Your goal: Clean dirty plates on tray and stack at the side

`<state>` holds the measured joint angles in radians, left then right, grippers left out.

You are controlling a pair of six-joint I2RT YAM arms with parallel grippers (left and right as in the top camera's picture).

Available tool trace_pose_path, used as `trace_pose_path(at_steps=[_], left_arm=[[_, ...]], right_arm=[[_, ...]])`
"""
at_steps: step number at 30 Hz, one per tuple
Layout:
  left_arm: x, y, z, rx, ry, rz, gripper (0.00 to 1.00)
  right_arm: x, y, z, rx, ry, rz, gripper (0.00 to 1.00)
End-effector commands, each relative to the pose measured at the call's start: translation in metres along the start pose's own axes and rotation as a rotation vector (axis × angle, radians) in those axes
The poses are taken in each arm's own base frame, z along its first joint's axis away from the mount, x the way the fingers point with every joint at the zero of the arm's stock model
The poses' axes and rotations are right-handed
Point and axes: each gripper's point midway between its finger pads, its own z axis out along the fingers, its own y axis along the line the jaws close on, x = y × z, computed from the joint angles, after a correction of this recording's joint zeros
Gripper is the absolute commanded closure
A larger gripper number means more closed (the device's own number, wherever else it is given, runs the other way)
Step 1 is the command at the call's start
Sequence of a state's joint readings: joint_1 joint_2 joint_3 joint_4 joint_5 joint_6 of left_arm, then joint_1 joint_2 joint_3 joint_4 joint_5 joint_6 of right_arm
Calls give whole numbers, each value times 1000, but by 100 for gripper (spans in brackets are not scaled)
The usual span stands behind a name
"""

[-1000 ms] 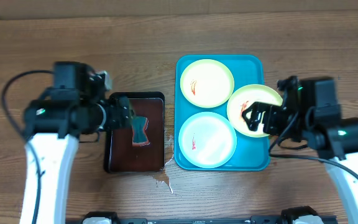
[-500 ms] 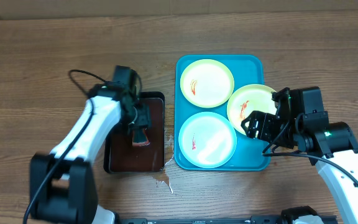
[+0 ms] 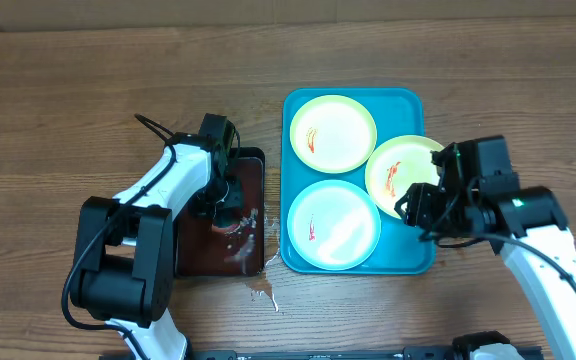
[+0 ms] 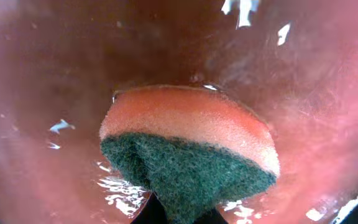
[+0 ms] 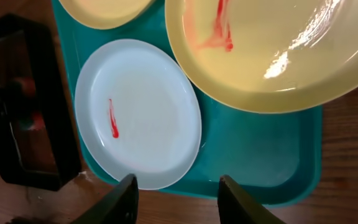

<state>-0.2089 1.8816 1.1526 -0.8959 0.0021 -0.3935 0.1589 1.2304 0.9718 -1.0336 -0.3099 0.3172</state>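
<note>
The turquoise tray (image 3: 418, 258) holds three plates, all with red smears: one at the back (image 3: 333, 133), one at the front (image 3: 333, 225), and one on the right (image 3: 400, 172) that leans on the tray's rim. My right gripper (image 3: 420, 206) hovers over the right plate's front edge. In the right wrist view this gripper (image 5: 176, 182) is open and empty, above the tray's front rim (image 5: 260, 155) and next to the pale front plate (image 5: 142, 112). My left gripper (image 4: 179, 210) is shut on an orange and green sponge (image 4: 185, 134) down in the wet brown tray (image 4: 55, 74).
The dark brown tray (image 3: 196, 255) lies just left of the turquoise one, its surface wet. A small puddle (image 3: 264, 290) sits on the wooden table at the trays' front corners. The left arm (image 3: 158, 190) reaches across the table's left half.
My left gripper has closed on the sponge in the brown tray, and water now glistens there. My right gripper has narrowed and moved lower by the right plate.
</note>
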Motion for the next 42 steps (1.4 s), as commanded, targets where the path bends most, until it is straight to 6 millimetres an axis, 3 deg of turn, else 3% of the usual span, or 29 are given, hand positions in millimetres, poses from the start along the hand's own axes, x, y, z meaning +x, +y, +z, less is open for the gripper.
trace_pose_path(at_steps=[1, 11, 16, 17, 20, 23, 26, 36, 38, 42], left_arm=[[-2, -2, -8, -1, 6, -8, 96], [-8, -9, -67, 56, -75, 26, 96], [-2, -7, -99, 79, -133, 33, 96], [0, -6, -110, 87, -156, 41, 96], [4, -4, -127, 99, -191, 64, 96], [10, -2, -142, 108, -218, 73, 96], [14, 0, -151, 116, -239, 75, 96], [17, -1, -154, 120, -245, 79, 96], [16, -6, -156, 138, -253, 87, 96], [15, -29, -159, 200, -274, 132, 96]], right_arm=[[1, -8, 12, 39, 37, 1, 59], [3, -24, 43, 103, 131, 37, 59], [17, -24, 74, 110, 184, -4, 60], [20, -21, 87, 101, 182, -37, 60], [20, -16, 100, 103, 152, -83, 61], [12, -25, 109, 187, 70, -86, 61], [10, -27, 114, 218, 34, -91, 61], [14, -36, 135, 226, 54, -64, 88], [13, -35, 136, 224, 49, -61, 96], [12, -35, 136, 228, 36, -12, 96]])
